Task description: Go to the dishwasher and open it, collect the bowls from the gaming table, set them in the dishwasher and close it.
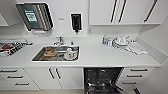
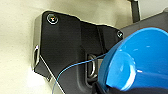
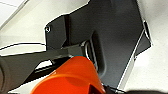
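Below the white countertop the dishwasher (image 1: pixel 102 77) stands open, showing its dark interior and racks. A bright blue bowl (image 2: pixel 140 60) looms large in the left wrist view, hanging above the pale floor, with a dark finger of my left gripper (image 2: pixel 105 88) over its rim. An orange-red bowl (image 3: pixel 72 77) sits just as close in the right wrist view, held at its rim by my right gripper (image 3: pixel 100 88). The gaming table is out of view.
A steel sink (image 1: pixel 37 57) with a mug and other dishes is set into the countertop (image 1: pixel 100 57). Stacked plates and bottles (image 1: pixel 117 42) stand at the back right. White drawers (image 1: pixel 15 77) and cabinet doors (image 1: pixel 62 77) flank the dishwasher.
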`<state>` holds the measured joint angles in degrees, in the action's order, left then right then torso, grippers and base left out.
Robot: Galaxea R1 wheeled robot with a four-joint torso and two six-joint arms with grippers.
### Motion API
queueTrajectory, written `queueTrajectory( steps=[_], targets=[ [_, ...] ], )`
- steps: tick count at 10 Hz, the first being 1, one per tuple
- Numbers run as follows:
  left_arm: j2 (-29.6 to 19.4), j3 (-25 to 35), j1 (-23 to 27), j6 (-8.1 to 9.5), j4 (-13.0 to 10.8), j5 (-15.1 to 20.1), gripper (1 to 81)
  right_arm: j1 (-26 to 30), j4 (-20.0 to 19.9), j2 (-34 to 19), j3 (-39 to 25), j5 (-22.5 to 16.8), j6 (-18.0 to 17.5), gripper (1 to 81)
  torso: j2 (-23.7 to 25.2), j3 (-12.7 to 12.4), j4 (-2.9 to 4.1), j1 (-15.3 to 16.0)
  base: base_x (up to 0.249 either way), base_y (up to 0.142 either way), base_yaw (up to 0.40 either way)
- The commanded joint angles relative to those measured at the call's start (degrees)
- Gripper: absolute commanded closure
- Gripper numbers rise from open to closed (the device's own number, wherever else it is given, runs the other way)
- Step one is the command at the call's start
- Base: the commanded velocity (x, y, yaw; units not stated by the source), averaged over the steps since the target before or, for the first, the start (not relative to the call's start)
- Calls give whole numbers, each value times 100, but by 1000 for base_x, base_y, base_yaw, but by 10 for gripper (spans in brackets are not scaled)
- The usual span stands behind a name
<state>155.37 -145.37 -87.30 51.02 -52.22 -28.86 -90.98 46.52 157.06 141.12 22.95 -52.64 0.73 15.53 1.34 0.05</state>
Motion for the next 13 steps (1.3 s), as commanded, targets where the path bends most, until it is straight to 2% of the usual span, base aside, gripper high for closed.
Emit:
queueTrajectory(
  steps=[1,2,3,5,6,7,8,9,10,11,12,13],
  targets=[
    [-767,70,287,641,-242,-820,811,84,24,-182,-59,-89,-79,811,0,-2,0,0,0,0,0],
    [-1032,79,401,1163,-524,-1182,811,92,24,-190,-59,-89,-80,811,0,50,0,-2,0,0,0],
    [-1217,44,506,1558,-675,-1498,811,101,24,-190,-50,-89,-80,811,-2,48,0,0,0,0,0],
    [-1333,79,866,1991,-798,-1597,811,110,24,-190,-59,-89,-115,811,-2,37,0,0,0,0,0],
    [-1245,149,1042,2219,-1026,-1580,811,128,24,-190,-68,-89,-133,811,-2,40,0,0,0,0,0],
    [-1148,316,1148,2360,-1167,-1579,811,136,24,-190,-94,-89,-133,811,-2,40,0,0,0,0,0],
    [-1139,899,1236,2579,-1272,-1624,811,154,24,-190,-112,-98,-133,811,-2,40,0,0,0,0,0],
    [-1322,1793,1368,2597,-1343,-1442,811,163,33,-190,-121,-107,-159,811,-4,41,0,0,0,0,0],
    [-1579,2575,1560,2571,-1369,-806,811,163,33,-208,-121,-107,-159,811,-4,41,0,2,0,0,0],
    [-2040,3786,1787,2380,-1318,241,811,163,33,-225,-121,-107,-159,811,-4,41,0,2,0,0,0],
    [-2495,4733,2086,2246,-1265,856,811,163,33,-234,-121,-98,-159,811,-4,41,0,2,0,0,0],
    [-2815,5259,2377,2237,-1229,1273,811,162,41,-226,-129,-98,-159,811,-4,41,0,2,0,0,0]
  ],
)
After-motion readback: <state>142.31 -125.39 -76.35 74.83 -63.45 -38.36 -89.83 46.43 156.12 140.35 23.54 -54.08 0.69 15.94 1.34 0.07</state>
